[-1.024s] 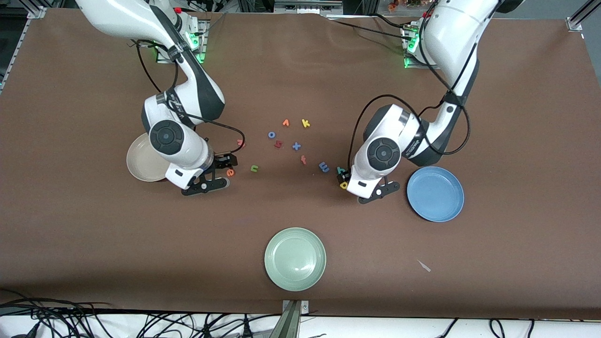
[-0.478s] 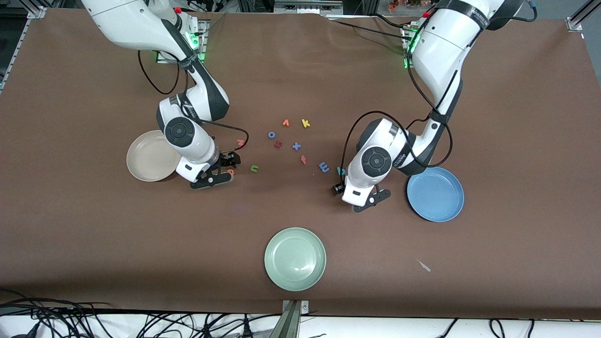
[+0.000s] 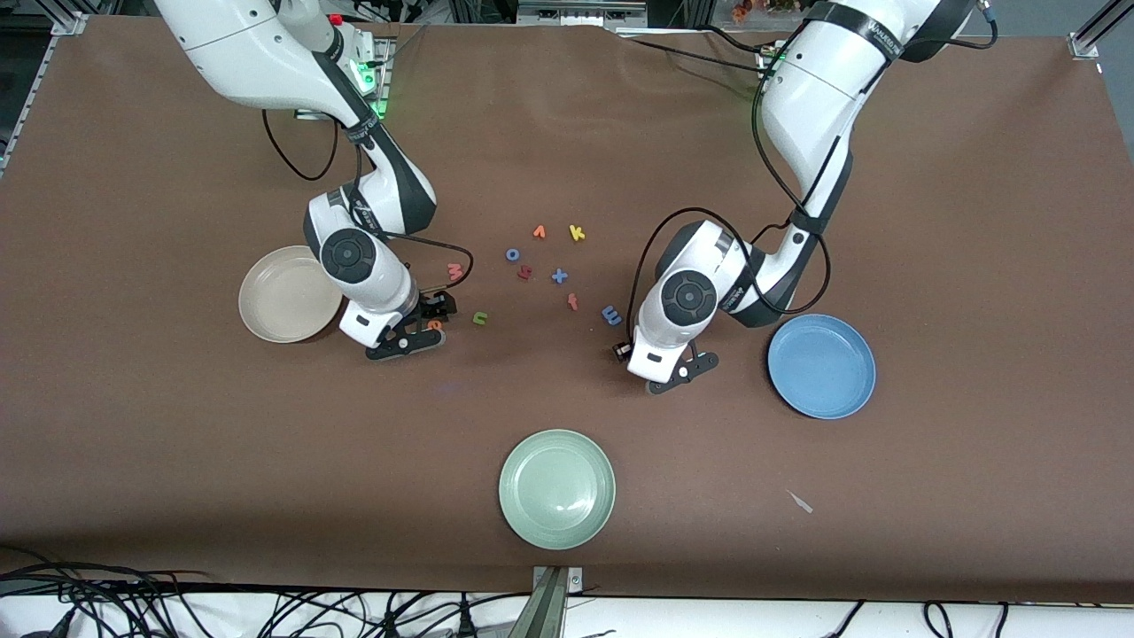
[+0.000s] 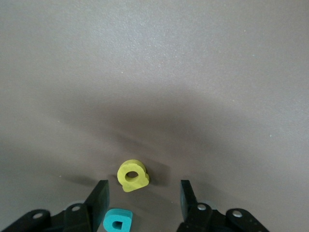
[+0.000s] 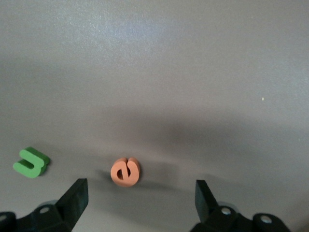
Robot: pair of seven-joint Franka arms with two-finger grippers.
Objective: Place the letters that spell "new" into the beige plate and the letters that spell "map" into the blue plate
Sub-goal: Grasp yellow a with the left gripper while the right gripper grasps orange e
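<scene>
Your left gripper (image 4: 143, 198) hangs low over the yellow a (image 4: 133, 175), fingers spread. Your right gripper (image 5: 140, 198) hangs spread over the orange e (image 5: 125, 170); the green n (image 5: 31, 162) lies at its nine o'clock.

I saw a matt brown table (image 3: 177, 443), soft matt foam letters like the yellow a (image 4: 133, 175), and smooth, faintly glossy plates (image 3: 556, 488).
</scene>
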